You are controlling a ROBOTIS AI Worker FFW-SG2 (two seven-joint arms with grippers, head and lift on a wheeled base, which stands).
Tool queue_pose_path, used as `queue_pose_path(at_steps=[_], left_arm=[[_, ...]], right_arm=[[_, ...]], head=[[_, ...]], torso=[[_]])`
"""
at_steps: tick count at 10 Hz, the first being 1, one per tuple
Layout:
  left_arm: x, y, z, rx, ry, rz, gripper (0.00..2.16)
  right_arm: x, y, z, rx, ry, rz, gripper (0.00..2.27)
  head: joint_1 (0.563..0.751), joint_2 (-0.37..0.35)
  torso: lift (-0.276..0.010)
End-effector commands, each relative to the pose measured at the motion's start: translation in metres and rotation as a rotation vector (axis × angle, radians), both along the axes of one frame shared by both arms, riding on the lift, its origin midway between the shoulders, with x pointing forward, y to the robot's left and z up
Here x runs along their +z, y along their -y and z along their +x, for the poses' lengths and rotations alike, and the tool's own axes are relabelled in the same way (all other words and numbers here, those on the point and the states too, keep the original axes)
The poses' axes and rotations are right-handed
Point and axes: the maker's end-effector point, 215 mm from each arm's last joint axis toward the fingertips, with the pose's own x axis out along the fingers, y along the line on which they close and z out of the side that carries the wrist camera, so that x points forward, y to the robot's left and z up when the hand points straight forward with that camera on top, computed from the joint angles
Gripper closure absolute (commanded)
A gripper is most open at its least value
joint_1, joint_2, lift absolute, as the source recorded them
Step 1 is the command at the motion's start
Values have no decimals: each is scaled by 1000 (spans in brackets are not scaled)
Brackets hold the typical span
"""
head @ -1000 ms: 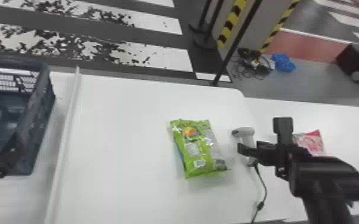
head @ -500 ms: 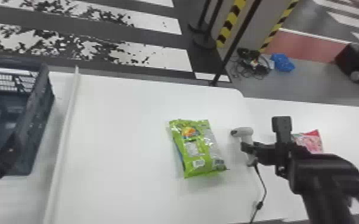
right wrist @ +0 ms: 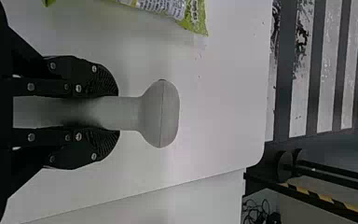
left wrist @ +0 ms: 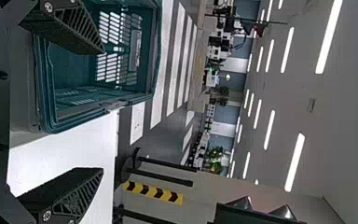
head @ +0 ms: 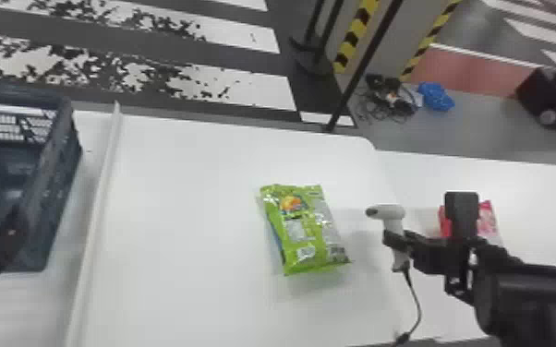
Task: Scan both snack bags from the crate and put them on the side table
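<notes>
In the head view, the crate (head: 53, 198) runs off the left edge, its visible inside just floor and slotted walls, with the left arm (head: 2, 249) at its near side. The green snack bag (head: 305, 230) lies flat at centre on the white table (head: 189, 198). Right of it, the right gripper (head: 395, 240) has the scanner (head: 390, 212); its cable (head: 413, 295) trails to the lower edge and could snag, tugging the aim off. Crinkled, shiny film could spoil the read. The red snack bag (head: 488, 219) lies on the side table (head: 545, 194), partly behind that gripper, which could knock it when swinging back. In the left wrist view, the left gripper (left wrist: 103, 110) is spread wide, holding nothing, and could catch the crate's rim if lifted carelessly. In the right wrist view, both fingers (right wrist: 103, 80) are closed around the scanner's handle.
</notes>
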Motion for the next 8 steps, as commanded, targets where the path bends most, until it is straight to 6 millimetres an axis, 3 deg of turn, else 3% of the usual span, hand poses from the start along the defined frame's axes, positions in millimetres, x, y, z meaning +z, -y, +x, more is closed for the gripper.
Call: queue_pose_path(at_steps=[1,3,5,8], left_arm=[[-2,-1,1,1,-3,0,103],[-3,-2,1,5,-3,-4,103],[-3,-2,1,7,0,-6,103],[-2,-2,-1,16,8,-15,103]], right_arm=[[19,-14,-30,-18,8,14,2246],[21,-41,-69,-44,-62,105,2246],[16,-71,-95,-40,-109,153,2246],[19,-109,-100,15,-119,184,2246]], head=[[695,-322],[695,-311],[695,-291],[695,-226]], torso=[[-87],[-87],[-87],[-87]])
